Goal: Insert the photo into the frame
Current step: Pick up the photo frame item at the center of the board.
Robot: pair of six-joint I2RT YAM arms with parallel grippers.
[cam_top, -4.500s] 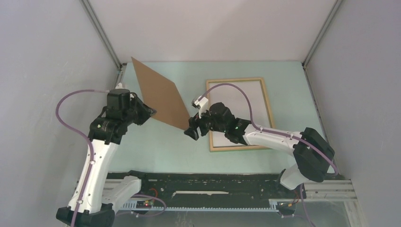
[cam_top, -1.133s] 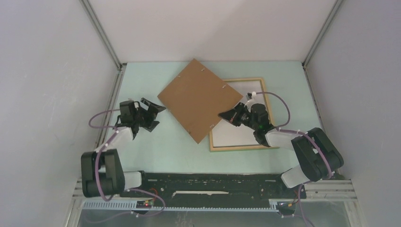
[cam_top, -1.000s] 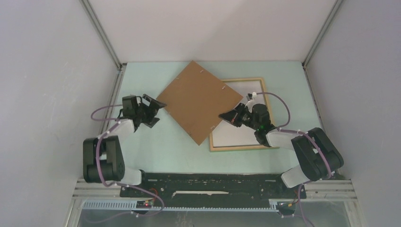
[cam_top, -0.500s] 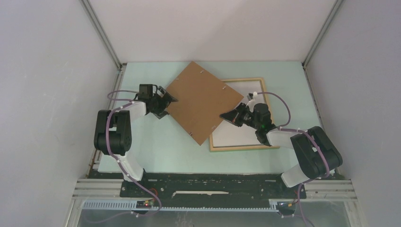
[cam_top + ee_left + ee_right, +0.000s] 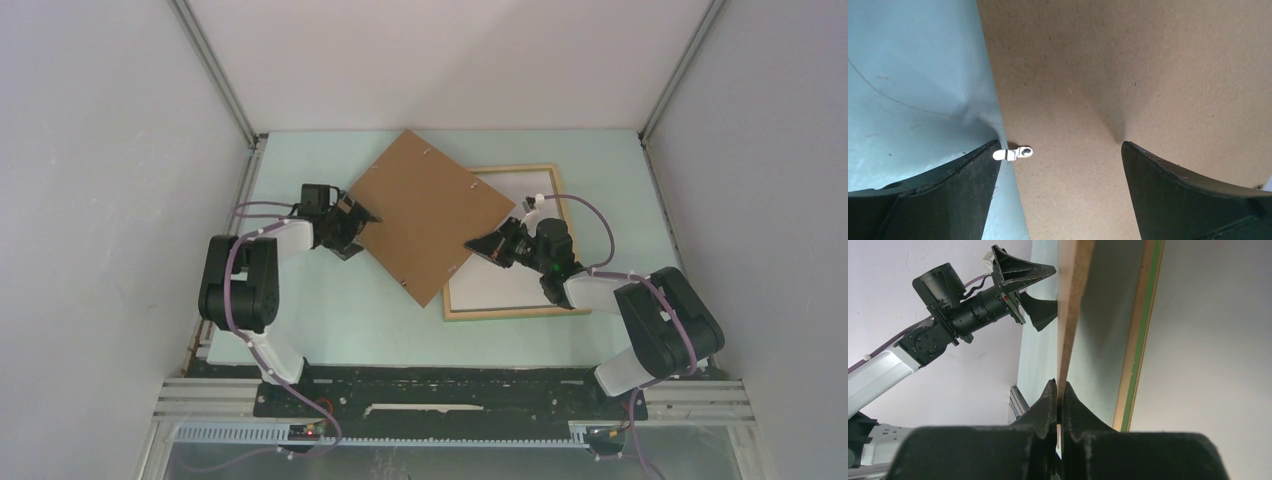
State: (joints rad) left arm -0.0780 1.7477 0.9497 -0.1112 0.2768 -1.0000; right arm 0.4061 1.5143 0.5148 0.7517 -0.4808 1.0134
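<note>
The frame [image 5: 520, 169] lay on the table [image 5: 330, 310], pale wood up, containing the photo [image 5: 495, 288], white back up. The right gripper [image 5: 472, 246] was clamped on the backing board [image 5: 425, 215]. The left gripper [image 5: 362, 230] straddled its near left edge, jaws apart.

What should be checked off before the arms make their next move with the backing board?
1. Right gripper hold on the backing board: ok, it is shut on the board's near right edge.
2. Left gripper hold: not ok. It is open, one finger in front of the board and the other in front of the table.
3. Board squared with the frame: not ok. It is turned diagonally and covers only the frame's far left part.
4. Board clear of the frame: ok, the right wrist view shows a gap at the gripped end.
5. Photo seated: cannot tell, only a white sheet shows inside the frame.
</note>
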